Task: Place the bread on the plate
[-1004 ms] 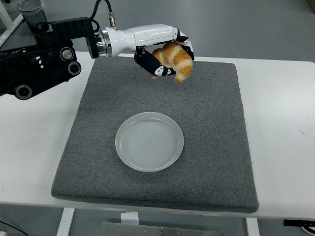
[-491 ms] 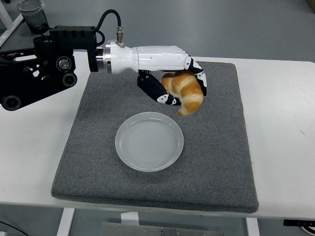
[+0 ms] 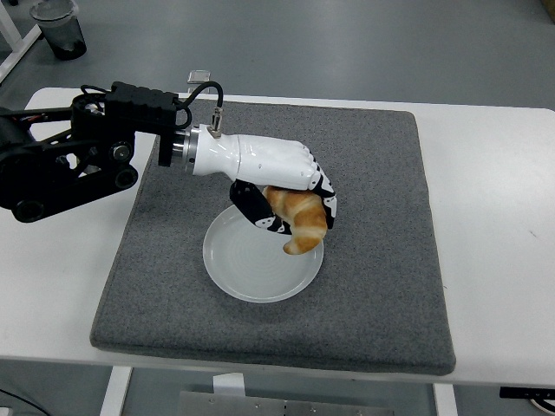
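Observation:
My left hand (image 3: 290,208), white with black fingers, is shut on a golden croissant (image 3: 300,222). It holds the bread over the right part of a round white plate (image 3: 247,264), low above it; I cannot tell whether the bread's tip touches the plate. The plate sits in the middle of a grey mat (image 3: 381,234). The left arm (image 3: 78,160) reaches in from the left edge. The right arm is out of view.
The grey mat lies on a white table (image 3: 494,217). A dark cup (image 3: 59,26) stands on the floor beyond the table's far left corner.
The left hand has carried the croissant from the mat's far edge toward me and down, to just above the plate.

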### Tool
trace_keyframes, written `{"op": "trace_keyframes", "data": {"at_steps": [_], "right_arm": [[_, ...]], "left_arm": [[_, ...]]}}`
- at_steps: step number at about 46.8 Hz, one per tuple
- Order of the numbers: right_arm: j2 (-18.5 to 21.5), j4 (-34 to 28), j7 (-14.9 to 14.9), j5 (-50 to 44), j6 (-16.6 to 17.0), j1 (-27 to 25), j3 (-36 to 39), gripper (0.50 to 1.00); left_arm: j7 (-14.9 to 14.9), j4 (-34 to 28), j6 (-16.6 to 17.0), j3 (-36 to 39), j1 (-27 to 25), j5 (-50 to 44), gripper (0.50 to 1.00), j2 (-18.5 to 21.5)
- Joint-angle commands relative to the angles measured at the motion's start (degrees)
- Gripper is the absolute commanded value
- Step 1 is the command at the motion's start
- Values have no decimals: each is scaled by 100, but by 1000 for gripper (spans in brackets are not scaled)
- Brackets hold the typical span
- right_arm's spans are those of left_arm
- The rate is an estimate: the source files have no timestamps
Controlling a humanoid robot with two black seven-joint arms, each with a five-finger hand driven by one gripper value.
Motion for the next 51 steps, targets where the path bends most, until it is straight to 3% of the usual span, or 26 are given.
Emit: {"op": "trace_keyframes", "data": {"at_steps": [1, 31, 51], "right_arm": [[0, 0, -1, 0, 2, 0, 3, 932], [0, 0, -1, 0, 2, 0, 3, 932], [0, 0, -1, 0, 2, 0, 3, 932]], "left_arm": [[1, 102, 8, 2, 120, 175, 500, -33], [1, 972, 148, 11, 771, 800, 500, -472], [9, 1077, 148, 54, 929, 808, 500, -472]]}}
